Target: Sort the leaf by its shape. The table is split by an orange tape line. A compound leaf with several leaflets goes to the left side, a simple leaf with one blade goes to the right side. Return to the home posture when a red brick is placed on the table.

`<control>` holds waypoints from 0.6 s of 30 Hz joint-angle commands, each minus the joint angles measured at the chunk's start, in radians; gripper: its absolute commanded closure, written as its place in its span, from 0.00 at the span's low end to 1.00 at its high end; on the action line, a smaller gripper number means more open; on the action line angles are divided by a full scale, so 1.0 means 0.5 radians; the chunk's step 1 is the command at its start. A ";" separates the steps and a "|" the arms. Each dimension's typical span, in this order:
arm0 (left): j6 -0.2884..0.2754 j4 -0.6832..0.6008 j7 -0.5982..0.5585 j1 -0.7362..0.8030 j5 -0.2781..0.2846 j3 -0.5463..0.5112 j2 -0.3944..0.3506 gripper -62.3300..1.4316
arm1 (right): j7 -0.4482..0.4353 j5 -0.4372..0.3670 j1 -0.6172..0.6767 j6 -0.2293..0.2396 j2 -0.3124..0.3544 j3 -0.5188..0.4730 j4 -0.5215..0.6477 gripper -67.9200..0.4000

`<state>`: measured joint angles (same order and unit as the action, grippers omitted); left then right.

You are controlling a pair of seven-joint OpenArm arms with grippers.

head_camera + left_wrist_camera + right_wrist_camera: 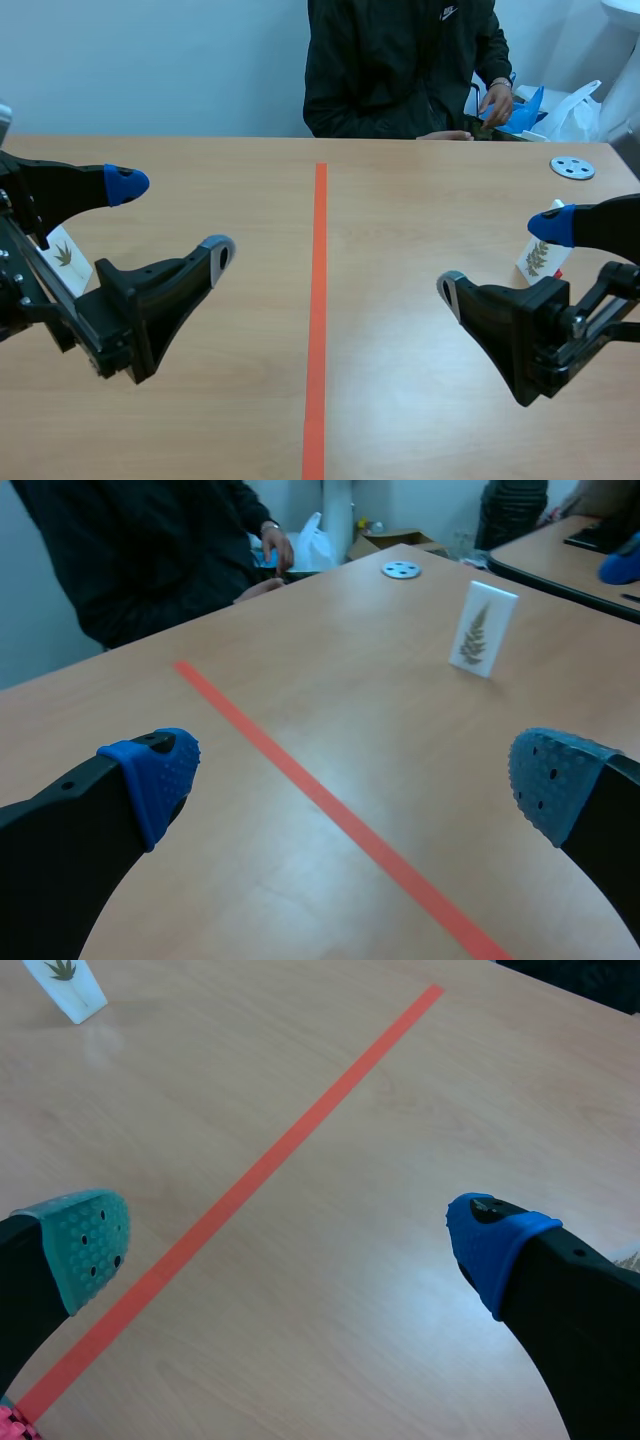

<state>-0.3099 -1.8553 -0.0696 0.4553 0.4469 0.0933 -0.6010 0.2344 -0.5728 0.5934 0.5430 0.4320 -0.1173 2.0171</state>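
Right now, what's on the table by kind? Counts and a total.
Leaf cards: 2 (left card, right card)
Grey disc: 1
Total: 3

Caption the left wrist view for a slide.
Open jaws frame the tape line; fern card stands ahead, disc and a person beyond.
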 commanded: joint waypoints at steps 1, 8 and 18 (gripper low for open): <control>0.018 -0.029 0.001 0.026 0.024 -0.011 0.017 0.00 | -0.031 -0.021 -0.024 0.000 0.011 -0.002 0.008 0.00; 0.070 -0.112 0.086 0.109 0.023 -0.011 0.111 0.00 | -0.031 -0.021 -0.024 0.000 0.011 -0.002 0.008 0.00; 0.069 -0.109 0.134 0.109 -0.013 -0.010 0.143 0.00 | -0.031 -0.021 -0.024 0.000 0.011 -0.002 0.008 0.00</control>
<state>-0.2741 -1.9060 0.0143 0.5175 0.4446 0.0921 -0.5320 0.2340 -0.5728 0.5934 0.5430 0.4320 -0.1173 2.0171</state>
